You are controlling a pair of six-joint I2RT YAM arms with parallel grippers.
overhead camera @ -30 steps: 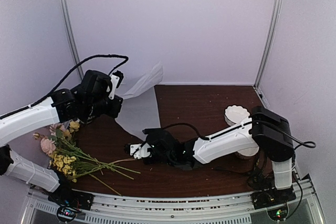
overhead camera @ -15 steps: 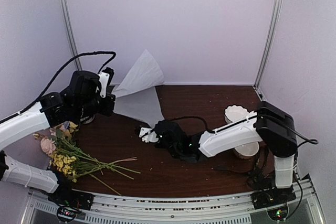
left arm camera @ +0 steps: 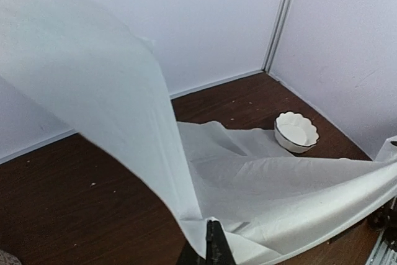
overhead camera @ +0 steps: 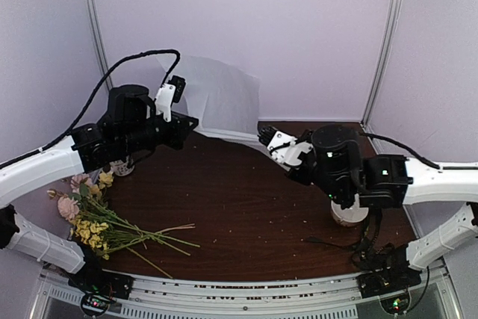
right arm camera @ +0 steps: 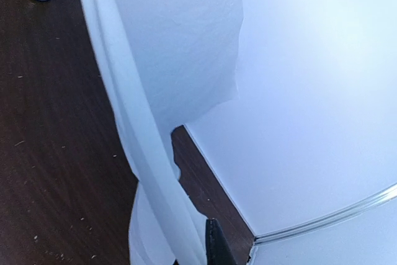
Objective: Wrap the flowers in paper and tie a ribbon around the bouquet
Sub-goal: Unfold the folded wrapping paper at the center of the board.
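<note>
A: Grip status?
B: We see both clamped tight on the paper [overhead camera: 224,98]: left gripper [overhead camera: 187,121] on one end, right gripper [overhead camera: 267,138] on the other.
A: Paper position?
B: Raised, spanning between both sets of fingers. Flowers [overhead camera: 93,222] lie on the table [overhead camera: 239,207], nearer us than the left fingers, well apart.

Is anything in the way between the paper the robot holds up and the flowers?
Nothing visible does. The left pincer and right pincer hold the paper up at the back. The flowers lie at the near left, and only brown table shows between them.
</note>
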